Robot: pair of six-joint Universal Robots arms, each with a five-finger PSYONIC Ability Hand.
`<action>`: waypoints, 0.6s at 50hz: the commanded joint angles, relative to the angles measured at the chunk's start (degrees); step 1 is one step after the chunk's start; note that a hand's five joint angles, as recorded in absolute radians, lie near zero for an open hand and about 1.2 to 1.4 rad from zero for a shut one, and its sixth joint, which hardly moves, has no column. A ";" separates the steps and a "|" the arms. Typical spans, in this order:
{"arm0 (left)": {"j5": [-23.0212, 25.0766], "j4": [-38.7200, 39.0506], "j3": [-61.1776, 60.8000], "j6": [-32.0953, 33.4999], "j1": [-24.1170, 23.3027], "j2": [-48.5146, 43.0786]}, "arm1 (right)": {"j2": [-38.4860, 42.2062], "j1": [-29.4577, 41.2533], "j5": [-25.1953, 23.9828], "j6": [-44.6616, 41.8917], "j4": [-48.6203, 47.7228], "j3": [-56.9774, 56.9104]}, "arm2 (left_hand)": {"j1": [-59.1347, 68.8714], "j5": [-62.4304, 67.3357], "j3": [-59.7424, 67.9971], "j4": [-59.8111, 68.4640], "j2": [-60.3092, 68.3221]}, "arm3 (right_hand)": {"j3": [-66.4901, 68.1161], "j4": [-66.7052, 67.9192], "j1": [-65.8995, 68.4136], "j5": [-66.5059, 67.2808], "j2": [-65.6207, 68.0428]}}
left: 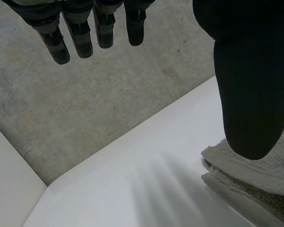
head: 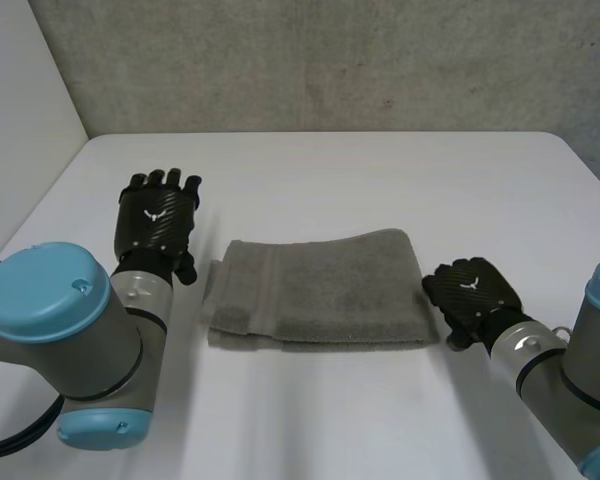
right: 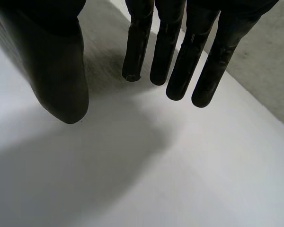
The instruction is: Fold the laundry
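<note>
A white table [head: 380,180] stands against a grey concrete wall [head: 330,60]. The grey towel [head: 320,290] lies at the middle of the table, between the two hands. It is folded into a flat rectangular stack, with its long sides running across the robot's front. The left hand [head: 158,215] is positioned just beside the towel's left short end, clear of the cloth. The right hand [head: 475,293] is positioned at the right short end, near the corner closest to the robot; the head view does not settle whether it touches the cloth. Both hands are released, with the left fingers extended, the right ones partly curled and nothing held. One hand at each end suits either a further end-to-end fold or a withdrawal from a finished stack. Since the towel already lies in layers, the task appears well advanced. The left wrist view supplies detail that the head view lacks. The fingers [left: 75,38] are straight above bare table, the thumb [left: 248,85] hangs over the towel's end, and the towel [left: 260,179] presents stacked layer edges there. The right wrist view confirms that hand's state: its fingers [right: 175,56] are partly curled, set apart from the thumb, above the bare table, with no cloth between them.
</note>
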 commanded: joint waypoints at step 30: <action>6.80 -0.62 -1.06 -15.62 3.86 2.55 | 1.05 -5.78 -1.27 11.67 -3.44 -1.64 | 0.24 -1.42 0.51 0.48 0.51 | 41.18 41.54 40.91 42.79 40.26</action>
